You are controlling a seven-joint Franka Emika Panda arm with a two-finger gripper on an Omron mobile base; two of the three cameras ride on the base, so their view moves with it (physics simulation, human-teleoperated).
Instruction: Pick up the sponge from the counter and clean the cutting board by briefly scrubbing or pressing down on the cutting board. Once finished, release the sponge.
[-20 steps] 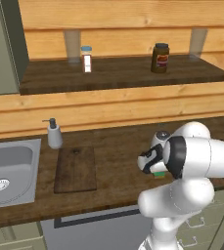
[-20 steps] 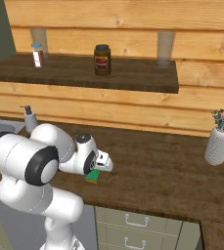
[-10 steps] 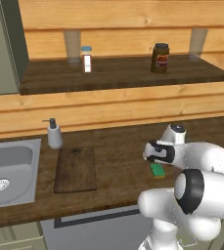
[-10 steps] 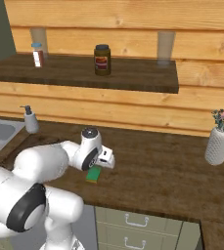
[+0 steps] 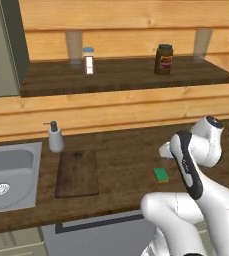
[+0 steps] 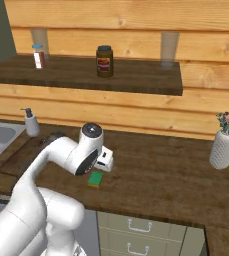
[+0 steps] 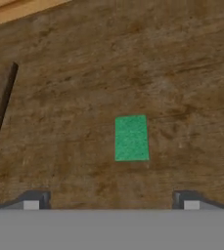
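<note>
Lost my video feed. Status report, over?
End effector open, above the sponge. Sponge flat on counter, not held. Cutting board off to its left. Nothing in the way.

Bends at the elbow and reaches forward and down, gripper [image 7: 111, 201] spread wide with nothing between the fingertips [image 7: 31, 201], apparently pointing straight down.

Even, flat rendered light, no glare. No shadow under shelf [image 5: 126, 75] on wall planks. No shadow beside sponge [image 7: 131, 138] on table [image 7: 172, 63]. Hand view soft, low-res, wood grain smeared. Base views mod sharp, no edge distortion.
</note>
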